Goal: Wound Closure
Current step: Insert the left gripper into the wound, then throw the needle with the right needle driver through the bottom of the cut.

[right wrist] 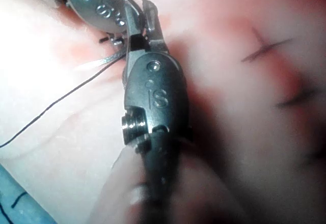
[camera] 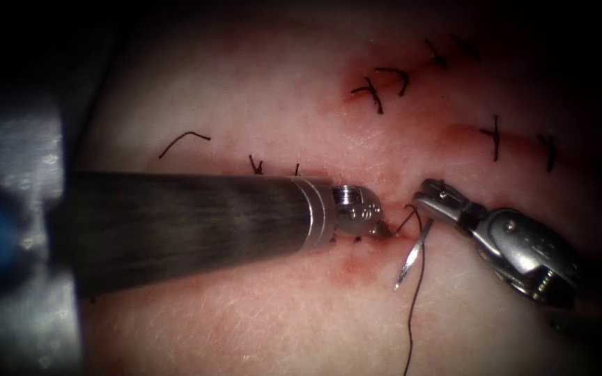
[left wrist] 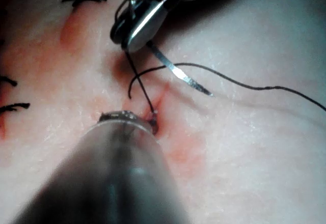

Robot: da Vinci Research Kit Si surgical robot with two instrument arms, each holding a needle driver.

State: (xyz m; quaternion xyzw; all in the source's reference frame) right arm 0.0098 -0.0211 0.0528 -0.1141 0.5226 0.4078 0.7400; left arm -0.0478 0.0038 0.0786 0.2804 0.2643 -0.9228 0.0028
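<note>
right gripper (camera: 432, 197) holds curved needle (camera: 412, 254) by its end, off tissue (camera: 259, 104)

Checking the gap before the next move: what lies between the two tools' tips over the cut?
In the endoscope view, between the left claw and the right claw lie a loop of thread and the needle, over red-stained tissue.

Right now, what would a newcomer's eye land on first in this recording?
The left arm's thick shaft crosses the endoscope view, its pincer pressed down at the cut. Just right of it the curved needle lies free of the tissue, held at one end by the right pincer, dark thread trailing down. Finished stitches sit upper right.
</note>
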